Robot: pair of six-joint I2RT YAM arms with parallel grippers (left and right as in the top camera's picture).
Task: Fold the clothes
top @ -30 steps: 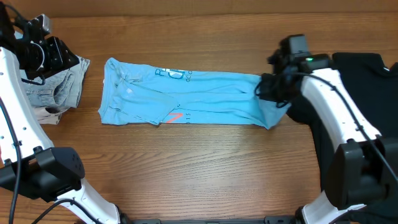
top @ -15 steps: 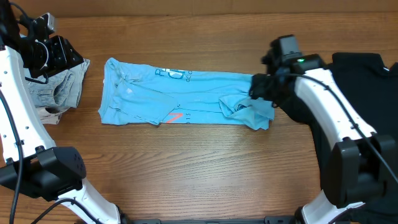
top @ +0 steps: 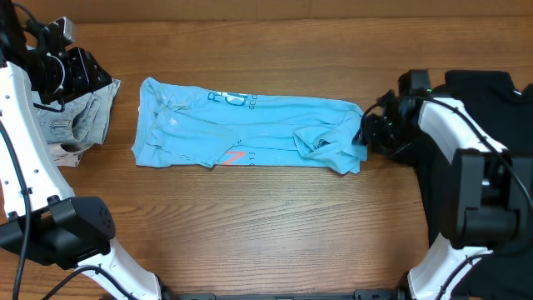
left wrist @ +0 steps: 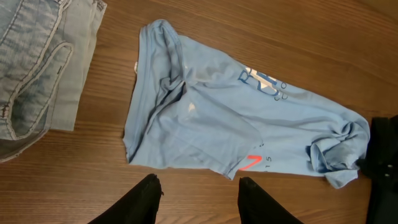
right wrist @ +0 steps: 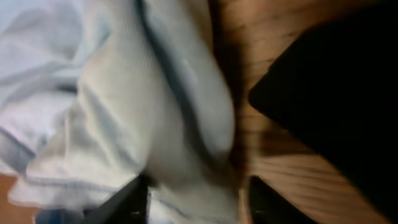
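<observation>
The sky-blue T-shirt [top: 241, 133] lies as a long band across the table, its right end bunched into a small heap [top: 329, 146]. It also shows in the left wrist view [left wrist: 236, 124]. My right gripper [top: 368, 133] is low at that right end; in the right wrist view its fingers [right wrist: 193, 199] are apart with pale blue cloth [right wrist: 124, 112] between them. My left gripper [left wrist: 198, 190] is open and empty, held high over the pale denim piece [top: 79, 121] at the far left. A black T-shirt [top: 487, 108] lies at the right, partly under the right arm.
An off-white piece [top: 58, 154] sticks out under the denim at the left edge. The denim also shows in the left wrist view [left wrist: 37, 68]. Bare wood table [top: 266, 225] runs in front of the shirt.
The right gripper pulled the shirt's right end leftward, bunching it, then moved back right to the shirt's edge. The bunched heap stayed. The left arm has barely moved.
</observation>
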